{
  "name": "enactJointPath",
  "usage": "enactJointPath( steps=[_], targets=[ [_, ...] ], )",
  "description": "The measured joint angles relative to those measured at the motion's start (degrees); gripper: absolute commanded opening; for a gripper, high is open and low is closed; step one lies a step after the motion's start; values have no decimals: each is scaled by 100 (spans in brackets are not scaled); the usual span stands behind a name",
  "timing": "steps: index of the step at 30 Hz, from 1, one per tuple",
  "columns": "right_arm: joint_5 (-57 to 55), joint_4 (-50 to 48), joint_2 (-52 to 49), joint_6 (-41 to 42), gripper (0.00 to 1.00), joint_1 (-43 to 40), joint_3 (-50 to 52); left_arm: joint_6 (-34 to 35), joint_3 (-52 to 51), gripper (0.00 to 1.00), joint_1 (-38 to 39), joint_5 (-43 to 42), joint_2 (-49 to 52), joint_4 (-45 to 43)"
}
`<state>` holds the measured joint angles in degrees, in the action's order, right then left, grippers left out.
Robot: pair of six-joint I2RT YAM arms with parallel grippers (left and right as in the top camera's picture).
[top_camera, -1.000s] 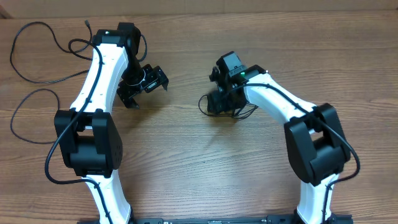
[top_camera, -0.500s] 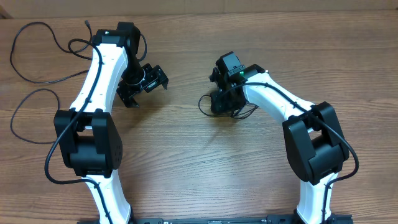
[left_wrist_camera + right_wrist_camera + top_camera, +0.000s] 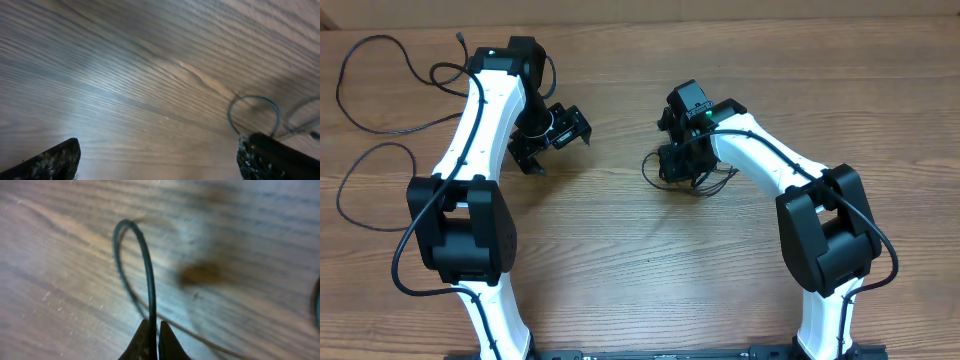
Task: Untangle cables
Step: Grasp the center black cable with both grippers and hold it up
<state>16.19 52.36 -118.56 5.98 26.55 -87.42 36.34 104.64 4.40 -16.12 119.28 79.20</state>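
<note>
A small tangle of thin black cables (image 3: 705, 180) lies on the wooden table at centre right, with one loop (image 3: 646, 166) poking out to the left. My right gripper (image 3: 674, 166) is down on this tangle. In the right wrist view its jaws (image 3: 153, 330) are shut on one thin black strand (image 3: 149, 280) that arches up from the fingertips in a loop. My left gripper (image 3: 558, 148) hangs open to the left of the tangle with nothing between its fingers (image 3: 55, 161). The left wrist view catches a cable loop (image 3: 252, 100) at its right side.
A separate thin black cord (image 3: 380, 128) with a plug end (image 3: 460, 38) snakes across the far left of the table. Another black loop (image 3: 355, 185) lies below it, beside the left arm's base section (image 3: 460, 235). The right arm's base section (image 3: 830, 235) stands at the right.
The right gripper's jaws have closed onto the cable strand and the tangle has shifted slightly under it. The left arm has not moved.
</note>
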Motion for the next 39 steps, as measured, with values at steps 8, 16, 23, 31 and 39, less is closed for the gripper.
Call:
enactJointPath(
  steps=[8, 16, 23, 31, 39],
  targets=[
    [984, 9, 533, 0, 4, 0, -573, -798, 0, 100, 0, -2841, 0, -35],
    [1257, -42, 1375, 2, 4, 0, -734, -225, 0, 100, 0, -4146, 0, -142],
    [1298, -26, 1370, 0, 4, 2, -734, 289, 0, 96, 0, -4503, 0, -142],
    [1296, -72, 1368, 7, 4, 42, -734, 791, 0, 93, 0, -4776, 0, -146],
    [962, -564, 1370, 466, 4, 382, -734, 1985, 0, 88, 0, -4400, 0, -592]
  ],
)
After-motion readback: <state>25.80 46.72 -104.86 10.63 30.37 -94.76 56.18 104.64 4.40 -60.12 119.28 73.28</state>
